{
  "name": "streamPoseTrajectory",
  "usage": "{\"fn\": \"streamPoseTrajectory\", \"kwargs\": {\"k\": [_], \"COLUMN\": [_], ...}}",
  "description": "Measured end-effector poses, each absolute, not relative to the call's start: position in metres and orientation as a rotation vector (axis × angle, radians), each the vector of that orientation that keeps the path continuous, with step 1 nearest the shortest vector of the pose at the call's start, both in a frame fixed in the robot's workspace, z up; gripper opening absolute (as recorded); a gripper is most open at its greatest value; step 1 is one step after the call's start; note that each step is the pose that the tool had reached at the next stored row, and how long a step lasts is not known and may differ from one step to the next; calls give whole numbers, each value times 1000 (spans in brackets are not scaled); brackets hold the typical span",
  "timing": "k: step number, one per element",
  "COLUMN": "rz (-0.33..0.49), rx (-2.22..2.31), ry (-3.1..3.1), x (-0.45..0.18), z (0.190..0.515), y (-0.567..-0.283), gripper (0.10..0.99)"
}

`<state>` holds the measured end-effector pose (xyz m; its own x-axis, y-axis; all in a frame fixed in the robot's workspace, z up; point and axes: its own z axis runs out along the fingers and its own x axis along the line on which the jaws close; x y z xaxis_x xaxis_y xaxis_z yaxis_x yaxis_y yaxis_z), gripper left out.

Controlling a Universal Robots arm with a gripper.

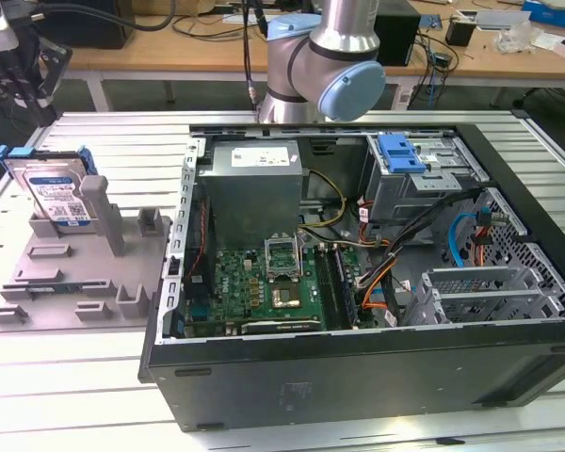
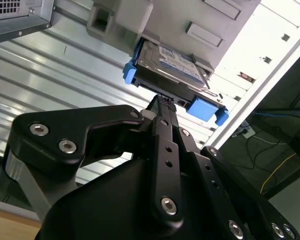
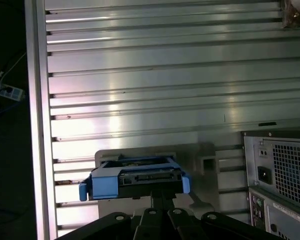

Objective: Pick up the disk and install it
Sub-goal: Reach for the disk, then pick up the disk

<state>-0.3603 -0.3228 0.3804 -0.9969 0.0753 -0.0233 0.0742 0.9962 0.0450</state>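
One disk (image 1: pixel 56 191) on one grey holder (image 1: pixel 71 287)

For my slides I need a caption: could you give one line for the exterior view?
The disk stands in a grey holder beside the open computer case, not yet installed.

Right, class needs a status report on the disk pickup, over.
Tool shut, empty. Disk standing in grey holder, untouched. Nothing between them.

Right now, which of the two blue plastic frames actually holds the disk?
The frame on the grey stand, exterior view's left, holds the disk; the other blue bracket tops the metal cage inside the computer.
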Motion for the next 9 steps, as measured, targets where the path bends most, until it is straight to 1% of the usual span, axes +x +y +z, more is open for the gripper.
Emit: {"fn": "streamPoseTrajectory", "kwargs": {"k": [9], "rz": [69], "rx": [117], "ry": [3114], "x": [-361], "z": [380], "y": [-322], "gripper": [106]}}
